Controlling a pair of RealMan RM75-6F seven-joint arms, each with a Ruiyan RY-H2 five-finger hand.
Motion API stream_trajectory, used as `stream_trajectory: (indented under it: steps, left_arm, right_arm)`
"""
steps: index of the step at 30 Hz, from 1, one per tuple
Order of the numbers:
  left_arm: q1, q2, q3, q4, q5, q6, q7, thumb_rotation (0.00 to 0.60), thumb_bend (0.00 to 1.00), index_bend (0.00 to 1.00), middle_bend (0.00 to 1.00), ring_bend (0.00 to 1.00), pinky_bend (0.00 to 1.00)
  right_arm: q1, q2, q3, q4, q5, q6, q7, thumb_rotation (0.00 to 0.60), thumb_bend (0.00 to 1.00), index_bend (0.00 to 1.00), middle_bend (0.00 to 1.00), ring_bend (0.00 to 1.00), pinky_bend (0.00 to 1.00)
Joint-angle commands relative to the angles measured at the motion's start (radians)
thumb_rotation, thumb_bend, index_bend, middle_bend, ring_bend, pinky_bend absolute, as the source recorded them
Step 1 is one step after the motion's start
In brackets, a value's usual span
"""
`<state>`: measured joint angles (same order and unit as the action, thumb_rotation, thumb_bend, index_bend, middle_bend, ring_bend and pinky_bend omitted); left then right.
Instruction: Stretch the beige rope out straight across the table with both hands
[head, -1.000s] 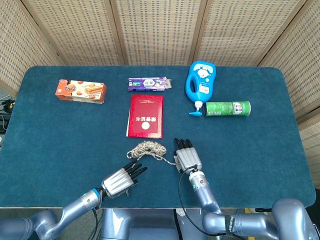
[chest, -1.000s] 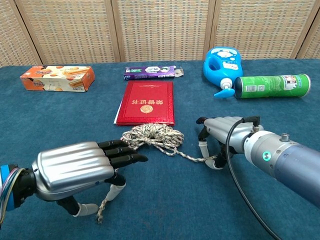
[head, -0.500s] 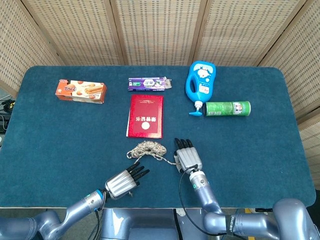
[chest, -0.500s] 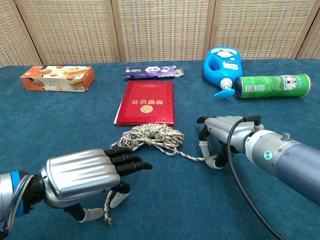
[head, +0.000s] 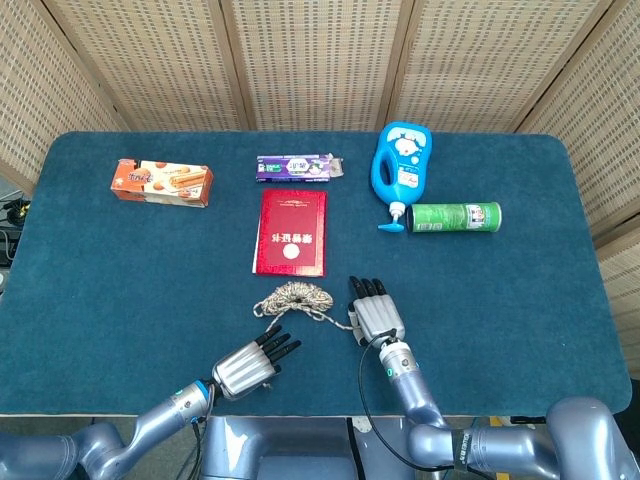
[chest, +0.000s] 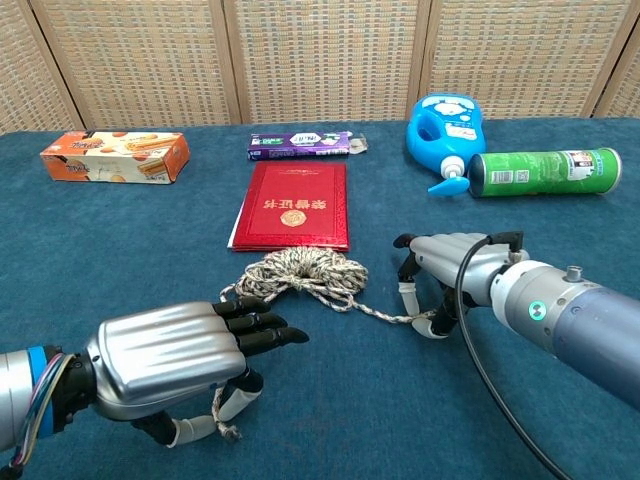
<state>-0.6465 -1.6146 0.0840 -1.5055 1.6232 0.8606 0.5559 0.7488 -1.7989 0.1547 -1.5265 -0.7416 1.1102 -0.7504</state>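
Fingers (chest: 262, 330) on rope (chest: 305, 273), blue tbl (head: 100, 290).

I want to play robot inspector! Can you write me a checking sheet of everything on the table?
Surface: blue table, soft cloth top.
Job's things: beige rope, mostly bunched in a pile, one end at each hand.
Clutter: red booklet, biscuit box, purple packet, blue bottle, green can lying down.
Hands: left hand holds one rope end under its fingers; right hand holds the other end.
Cables: black cable along the right arm.
Surroundings: woven screens behind.
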Motion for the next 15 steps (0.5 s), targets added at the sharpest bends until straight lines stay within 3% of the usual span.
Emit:
stream_trajectory:
  steps: [1,15]
  left_arm:
    - [-0.001,0.000,0.001,0.001,-0.001,0.005,-0.002,0.600,0.40,0.64,0.00,0.00,0.00]
    - [0.026,0.079,0.007,-0.026,0.011,0.100,-0.052,0.600,0.41,0.75,0.00,0.00,0.00]
  right_arm:
    - [0.000,0.000,0.000,0.001,-0.001,0.000,0.001,0.600,0.52,0.63,0.00,0.00,0.00]
    - [-0.003,0.006,0.002,-0.005,-0.021,0.016,0.004,0.600,0.53,0.63,0.00,0.00,0.00]
